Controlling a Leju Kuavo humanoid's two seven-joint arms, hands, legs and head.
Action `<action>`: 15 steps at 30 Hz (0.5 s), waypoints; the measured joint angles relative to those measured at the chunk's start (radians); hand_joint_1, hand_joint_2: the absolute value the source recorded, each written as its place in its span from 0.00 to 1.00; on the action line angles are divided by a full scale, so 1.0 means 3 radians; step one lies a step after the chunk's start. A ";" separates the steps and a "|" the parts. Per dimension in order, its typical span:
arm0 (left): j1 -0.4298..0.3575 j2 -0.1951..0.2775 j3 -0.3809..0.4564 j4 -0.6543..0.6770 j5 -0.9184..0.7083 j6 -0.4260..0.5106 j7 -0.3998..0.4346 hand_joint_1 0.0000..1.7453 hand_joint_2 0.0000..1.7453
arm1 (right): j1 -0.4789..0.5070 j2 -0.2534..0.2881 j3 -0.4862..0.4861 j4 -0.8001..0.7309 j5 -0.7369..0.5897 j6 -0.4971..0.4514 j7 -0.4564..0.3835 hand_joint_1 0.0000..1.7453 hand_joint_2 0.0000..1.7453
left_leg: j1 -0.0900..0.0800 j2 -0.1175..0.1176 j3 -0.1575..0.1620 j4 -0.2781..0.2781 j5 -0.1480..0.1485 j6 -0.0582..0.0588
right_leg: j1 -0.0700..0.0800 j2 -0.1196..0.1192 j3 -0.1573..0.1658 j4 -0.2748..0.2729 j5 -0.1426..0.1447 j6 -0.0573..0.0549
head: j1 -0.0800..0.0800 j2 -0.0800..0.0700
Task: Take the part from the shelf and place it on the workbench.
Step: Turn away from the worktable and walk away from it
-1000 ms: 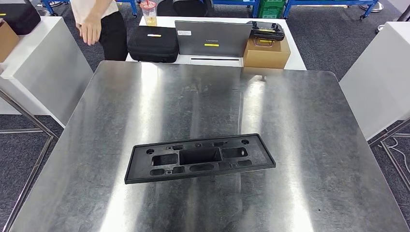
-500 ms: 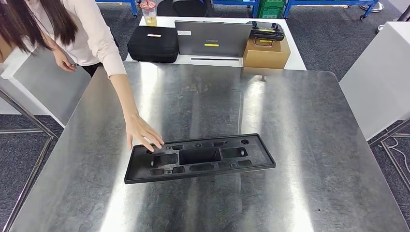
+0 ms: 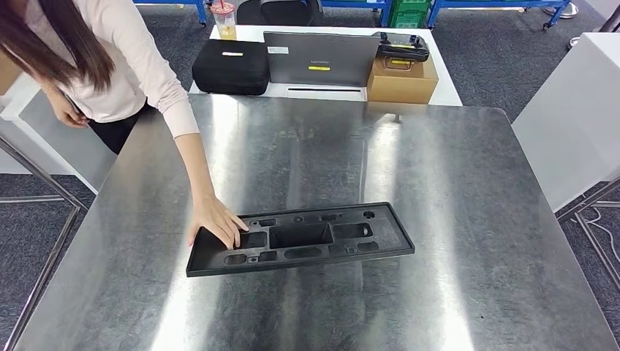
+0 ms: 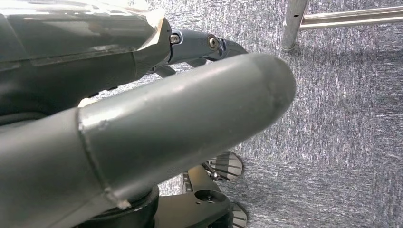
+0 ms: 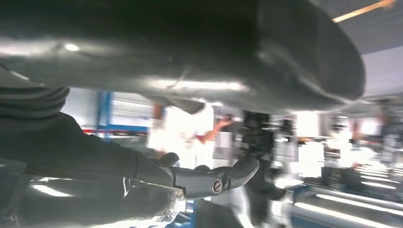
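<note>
- A black plastic part lies flat on the steel workbench.
- A person's hand rests on its left end.
- Left hand and right hand: finger positions unclear.

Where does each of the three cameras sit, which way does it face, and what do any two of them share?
Head view: high on the robot, facing forward and down at the workbench, the black part and a person's hand on it.
Left wrist view: behind the left hand, facing grey carpet.
Right wrist view: behind the right hand, facing a blurred, bright room.
Shared: both wrist views show a thick grey thumb and darker fingers, holding nothing.
</note>
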State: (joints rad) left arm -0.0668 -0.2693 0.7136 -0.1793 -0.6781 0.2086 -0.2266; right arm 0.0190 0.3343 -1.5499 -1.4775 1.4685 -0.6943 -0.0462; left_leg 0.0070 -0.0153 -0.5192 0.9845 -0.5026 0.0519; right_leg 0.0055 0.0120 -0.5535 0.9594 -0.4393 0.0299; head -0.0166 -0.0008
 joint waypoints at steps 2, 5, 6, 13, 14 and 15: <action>0.0000 0.0000 0.0003 0.0000 -0.0008 -0.0010 0.0000 0.00 0.00 | 0.0011 0.0008 0.0000 0.0001 -0.0007 0.0000 0.0141 0.00 0.00 | 0.0000 0.0000 0.0000 0.0000 0.0000 0.0000 | 0.0000 0.0000 0.0000 0.0000 0.0000 0.0000 | 0.0000 0.0000; 0.0000 0.0000 0.0006 0.0000 -0.0014 -0.0029 -0.0001 0.00 0.00 | 0.0019 0.0017 0.0000 0.0011 -0.0029 0.0000 0.0296 0.00 0.00 | 0.0000 0.0000 0.0000 0.0000 0.0000 0.0000 | 0.0000 0.0000 0.0000 0.0000 0.0000 0.0000 | 0.0000 0.0000; 0.0000 0.0000 0.0007 0.0000 -0.0015 -0.0030 -0.0001 0.00 0.00 | 0.0021 0.0018 0.0000 0.0016 -0.0034 0.0000 0.0318 0.00 0.00 | 0.0000 0.0000 0.0000 0.0000 0.0000 0.0000 | 0.0000 0.0000 0.0000 0.0000 0.0000 0.0000 | 0.0000 0.0000; 0.0000 -0.0006 0.0012 0.0000 -0.0047 -0.0046 -0.0010 0.00 0.00 | 0.0022 0.0021 0.0000 0.0234 -0.0125 0.0000 0.0675 0.00 0.00 | 0.0001 0.0000 0.0000 0.0000 0.0000 0.0000 | 0.0000 0.0001 0.0001 0.0000 0.0000 -0.0001 | 0.0000 0.0000; 0.0000 -0.0007 0.0012 0.0000 -0.0052 -0.0052 -0.0012 0.00 0.00 | 0.0021 0.0014 0.0000 0.0299 -0.0149 0.0000 0.0710 0.00 0.00 | 0.0001 0.0001 0.0000 0.0000 0.0000 -0.0001 | 0.0000 0.0001 0.0001 0.0000 0.0000 -0.0001 | 0.0001 0.0000; 0.0000 -0.0007 0.0012 0.0000 -0.0060 -0.0061 -0.0017 0.00 0.00 | 0.0019 0.0010 0.0000 0.0377 -0.0189 0.0000 0.0749 0.00 0.00 | 0.0001 0.0001 -0.0001 -0.0001 -0.0001 -0.0002 | 0.0001 0.0001 0.0002 0.0000 0.0000 -0.0001 | 0.0000 0.0000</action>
State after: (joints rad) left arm -0.0669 -0.2714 0.7172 -0.1793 -0.6962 0.1904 -0.2317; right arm 0.0247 0.3371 -1.5499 -1.3644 1.4117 -0.6943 0.1785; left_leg 0.0073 -0.0150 -0.5195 0.9843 -0.5029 0.0514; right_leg 0.0057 0.0124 -0.5530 0.9595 -0.4394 0.0298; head -0.0165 -0.0008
